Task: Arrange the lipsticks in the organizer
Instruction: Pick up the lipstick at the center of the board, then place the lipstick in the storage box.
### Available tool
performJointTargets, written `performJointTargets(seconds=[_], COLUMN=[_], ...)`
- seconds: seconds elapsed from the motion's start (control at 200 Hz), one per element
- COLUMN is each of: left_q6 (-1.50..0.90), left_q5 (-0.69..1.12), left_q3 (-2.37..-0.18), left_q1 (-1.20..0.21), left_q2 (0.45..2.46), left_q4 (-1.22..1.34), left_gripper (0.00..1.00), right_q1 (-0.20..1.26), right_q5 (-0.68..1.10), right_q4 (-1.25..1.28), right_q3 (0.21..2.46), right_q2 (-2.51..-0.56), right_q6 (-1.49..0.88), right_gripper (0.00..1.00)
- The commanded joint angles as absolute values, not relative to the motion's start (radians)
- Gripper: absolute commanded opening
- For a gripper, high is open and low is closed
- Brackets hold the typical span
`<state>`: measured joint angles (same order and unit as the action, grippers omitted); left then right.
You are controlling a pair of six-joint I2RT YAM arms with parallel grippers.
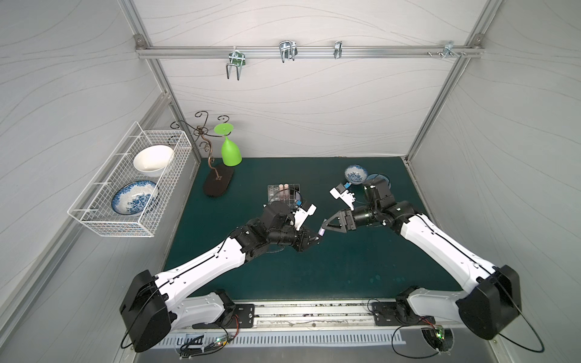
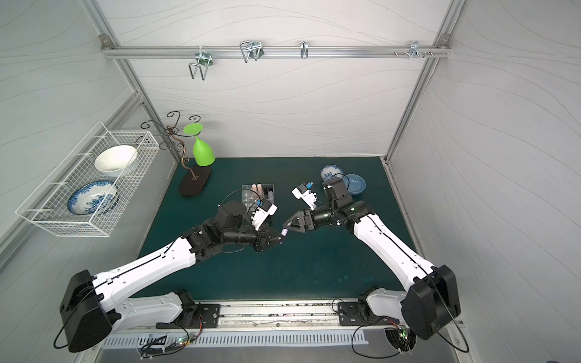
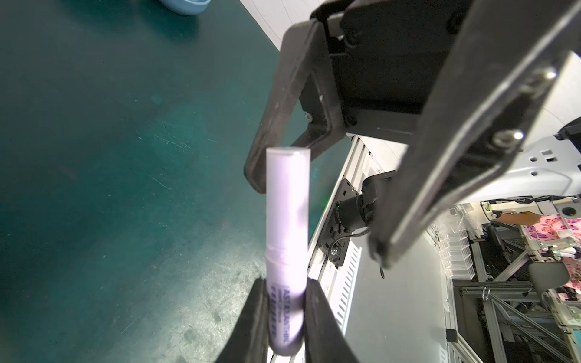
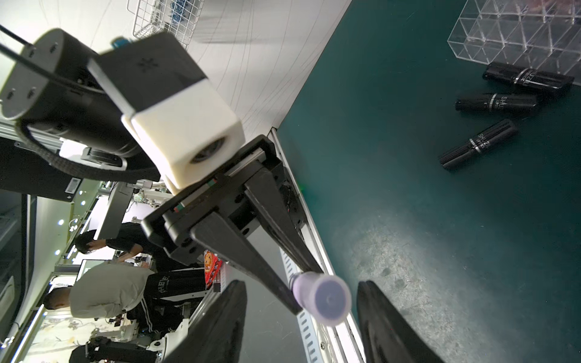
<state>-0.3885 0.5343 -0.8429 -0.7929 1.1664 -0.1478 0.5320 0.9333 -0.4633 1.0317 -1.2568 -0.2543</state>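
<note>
A dark green mat covers the table inside a white-walled booth. Two white and black robot arms reach in from the near edge and meet above the middle of the mat: the left arm and the right arm. A white wire basket hangs on the left wall.

The organizer, a clear box of small square cells, sits on the mat near the back centre, just behind the left arm's wrist. Two pale pink lipsticks stand upright in its back cells. The right wrist view shows three black lipsticks lying flat on the mat just beside the organizer.

The left gripper is clamped tight on the printed end of a lilac lipstick and holds it in the air above the mat. The right gripper faces it. Its jaws stand apart on either side of the tube's free end, with a gap showing on both sides.
</note>
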Motion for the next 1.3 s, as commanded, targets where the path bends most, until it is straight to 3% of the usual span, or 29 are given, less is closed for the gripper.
performJointTargets(seconds=[0.0, 0.145, 0.405, 0.455, 0.56, 0.695, 0.855, 0.946, 1.296], left_q6=[-0.387, -0.384, -0.374, -0.365, -0.339, -0.337, -0.365, -0.382, -0.417], left_q5=[0.561, 0.56, 0.545, 0.53, 0.411, 0.149, -0.134, -0.205, -0.197], left_q3=[-0.852, -0.853, -0.854, -0.856, -0.863, -0.833, -0.766, -0.719, -0.601], left_q1=[-0.792, -0.792, -0.792, -0.793, -0.792, -0.791, -0.786, -0.763, -0.654], left_q2=[1.141, 1.137, 1.126, 1.123, 1.097, 1.027, 0.948, 0.914, 0.892], left_q4=[-0.097, -0.104, -0.118, -0.132, -0.197, -0.247, -0.262, -0.25, -0.159], left_gripper=[0.09, 0.08, 0.13, 0.2, 0.53, 0.67, 0.64, 0.61, 0.56], right_q1=[0.535, 0.535, 0.535, 0.535, 0.537, 0.561, 0.63, 0.668, 0.729], right_q5=[0.954, 0.962, 0.959, 0.948, 0.889, 0.726, 0.477, 0.359, 0.101], right_q4=[-0.472, -0.462, -0.448, -0.447, -0.437, -0.432, -0.383, -0.338, -0.157], right_q3=[1.072, 1.076, 1.074, 1.077, 1.085, 1.12, 1.179, 1.224, 1.407], right_q2=[-1.264, -1.271, -1.269, -1.27, -1.266, -1.292, -1.371, -1.437, -1.741], right_q6=[-0.241, -0.25, -0.261, -0.262, -0.268, -0.254, -0.225, -0.203, -0.098], right_gripper=[0.5, 0.34, 0.18, 0.16, 0.15, 0.15, 0.15, 0.15, 0.16])
